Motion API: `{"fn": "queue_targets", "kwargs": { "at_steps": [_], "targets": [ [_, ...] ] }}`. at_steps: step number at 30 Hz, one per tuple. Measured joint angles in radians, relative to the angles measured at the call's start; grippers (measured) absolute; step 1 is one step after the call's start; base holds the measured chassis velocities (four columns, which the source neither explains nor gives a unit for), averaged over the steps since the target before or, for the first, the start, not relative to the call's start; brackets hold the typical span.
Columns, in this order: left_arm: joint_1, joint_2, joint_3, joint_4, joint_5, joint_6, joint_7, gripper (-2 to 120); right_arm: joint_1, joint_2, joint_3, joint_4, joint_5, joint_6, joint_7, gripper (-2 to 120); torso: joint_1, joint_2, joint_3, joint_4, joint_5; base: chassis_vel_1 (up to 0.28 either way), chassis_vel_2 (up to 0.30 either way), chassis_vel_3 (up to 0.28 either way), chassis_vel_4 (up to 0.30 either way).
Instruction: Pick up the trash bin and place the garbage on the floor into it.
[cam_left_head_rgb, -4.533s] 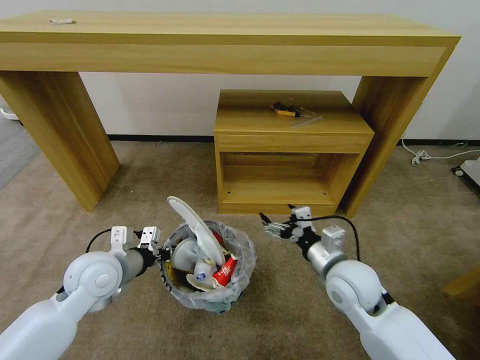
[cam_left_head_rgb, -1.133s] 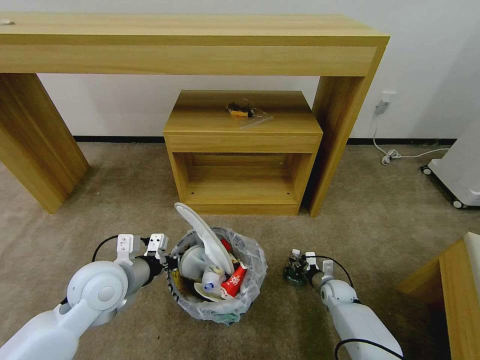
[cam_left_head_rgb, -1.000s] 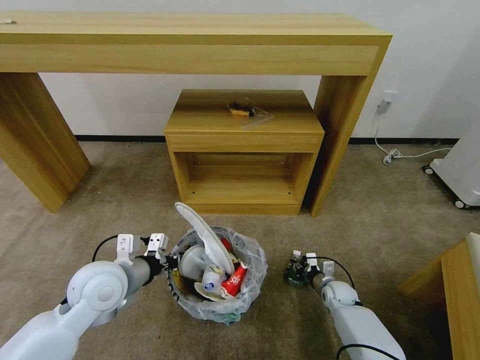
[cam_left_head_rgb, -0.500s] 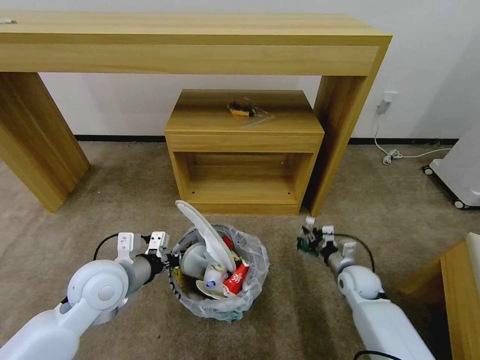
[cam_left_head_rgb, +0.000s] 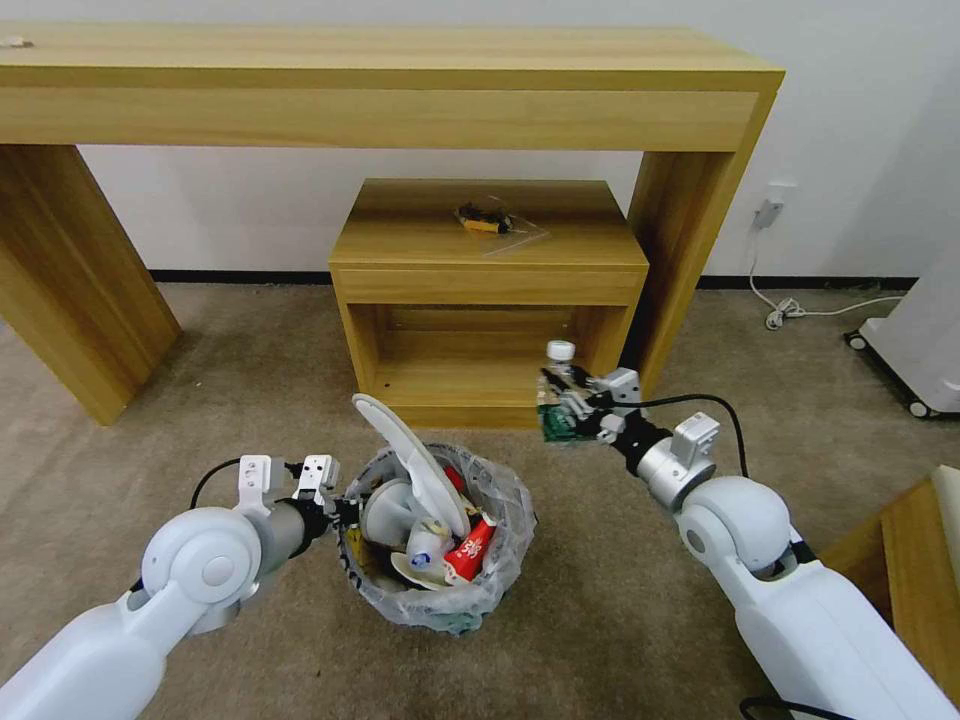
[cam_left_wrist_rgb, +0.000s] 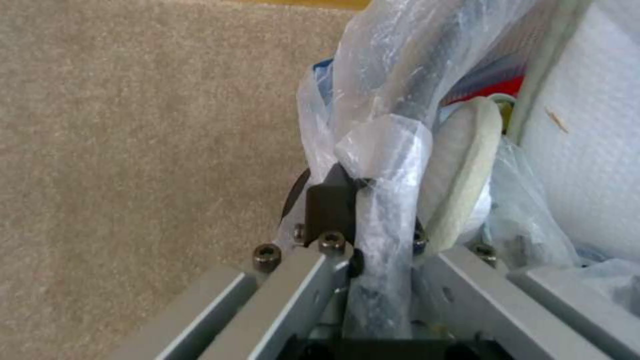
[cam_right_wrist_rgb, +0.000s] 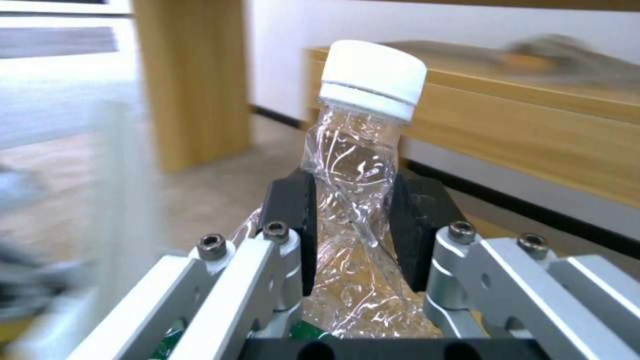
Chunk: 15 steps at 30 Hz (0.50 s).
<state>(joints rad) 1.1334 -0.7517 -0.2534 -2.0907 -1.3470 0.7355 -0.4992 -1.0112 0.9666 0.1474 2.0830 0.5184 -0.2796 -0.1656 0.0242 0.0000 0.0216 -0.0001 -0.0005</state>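
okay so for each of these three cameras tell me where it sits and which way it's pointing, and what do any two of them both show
Head view: on the robot's head, looking forward and down at the carpet and wooden desk; both arms show, the left gripper on the trash bin, the right gripper raised.
Left wrist view: on the left wrist, facing along its fingers clamped on the bin's bagged rim.
Right wrist view: on the right wrist, facing the clear bottle between its pads.
Shared: head and right wrist views both show the bottle; head and left wrist both show the bin.

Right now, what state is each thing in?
Bin: upright, bag-lined, heaped with litter, rim gripped.
Bottle: crushed, capped, held off the floor.
Left end effector: shut on the bin rim.
Right end effector: shut on the bottle.
Slipper: sticking up out of the bin.
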Motion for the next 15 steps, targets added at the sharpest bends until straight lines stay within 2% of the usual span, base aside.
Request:
{"fn": "queue_targets", "kwargs": {
  "at_steps": [2,5,6,11,15],
  "targets": [
    [-0.003,-0.002,0.003,0.002,-0.001,0.000,0.000,0,0.012,-0.006,-0.028,0.008,0.004,-0.004,-0.002,22,0.000,0.000,0.000,0.0000,-0.0002,0.000,0.000,0.000,0.000],
    [-0.014,-0.008,0.010,0.005,-0.006,0.000,-0.001,0,0.066,-0.009,-0.128,0.008,0.005,-0.009,-0.014,22,0.000,0.000,0.000,0.0001,0.0000,0.000,0.000,0.000,0.000],
    [-0.014,-0.008,0.010,0.005,-0.006,0.000,-0.001,0,0.066,-0.009,-0.128,0.008,0.005,-0.009,-0.014,22,0.000,0.000,0.000,0.0001,0.0000,0.000,0.000,0.000,0.000],
    [-0.023,-0.012,0.014,0.007,-0.017,0.000,-0.006,0,0.114,0.007,-0.240,-0.048,-0.029,-0.003,-0.028,22,0.000,0.000,0.000,0.0001,0.0001,0.000,0.000,0.000,0.000],
    [-0.024,-0.013,0.014,0.007,-0.017,0.000,-0.006,0,0.120,0.013,-0.268,-0.071,-0.037,0.003,-0.031,22,0.000,0.000,0.000,0.0001,0.0002,0.000,0.000,0.000,0.000]
  ]
}}
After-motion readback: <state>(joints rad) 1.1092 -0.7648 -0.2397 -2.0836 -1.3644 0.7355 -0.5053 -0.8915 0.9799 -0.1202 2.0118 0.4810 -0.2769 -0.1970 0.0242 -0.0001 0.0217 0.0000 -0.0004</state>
